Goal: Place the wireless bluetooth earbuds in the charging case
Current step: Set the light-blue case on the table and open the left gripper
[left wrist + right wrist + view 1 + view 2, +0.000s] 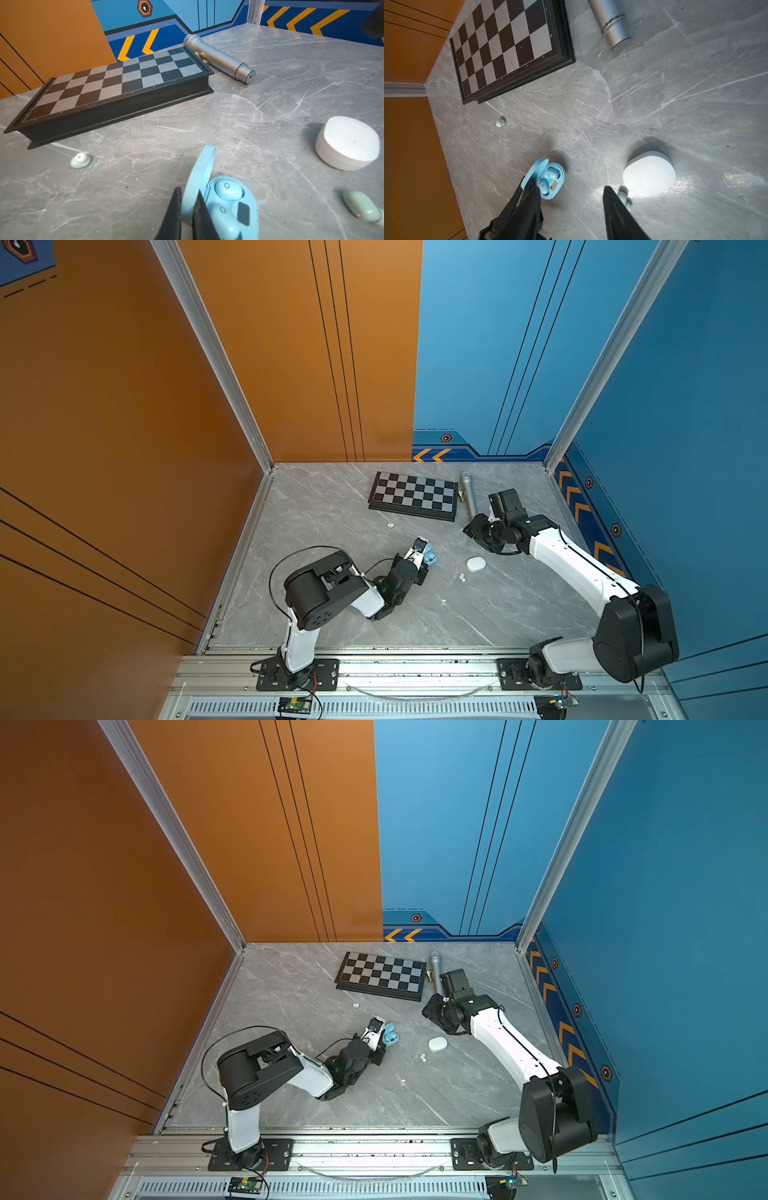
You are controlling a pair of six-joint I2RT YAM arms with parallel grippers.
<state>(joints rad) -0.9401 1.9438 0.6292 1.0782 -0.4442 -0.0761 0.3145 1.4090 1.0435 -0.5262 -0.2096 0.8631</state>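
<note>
The light blue charging case (pixel 243 212) lies open at the table's middle, also visible in both top views (pixel 431 557) (pixel 391 1037). Two light blue earbuds (pixel 227 190) sit in its wells. My left gripper (pixel 188 207) is shut on its raised lid (pixel 200 166). A closed white case (pixel 476 564) (pixel 649 174) lies to the right, with one mint earbud (pixel 461 577) (pixel 361 205) next to it. Another mint earbud (pixel 390 525) (pixel 80 160) lies alone near the chessboard. My right gripper (pixel 570 188) (pixel 478 537) hangs open and empty above the table, between the two cases.
A folded black chessboard (pixel 413 495) lies at the back. Beside it are a silver cylinder (pixel 467 493) and a small brass piece (pixel 460 493). A tiny white speck (pixel 443 601) lies on the grey marble tabletop (pixel 332 614). Walls close three sides.
</note>
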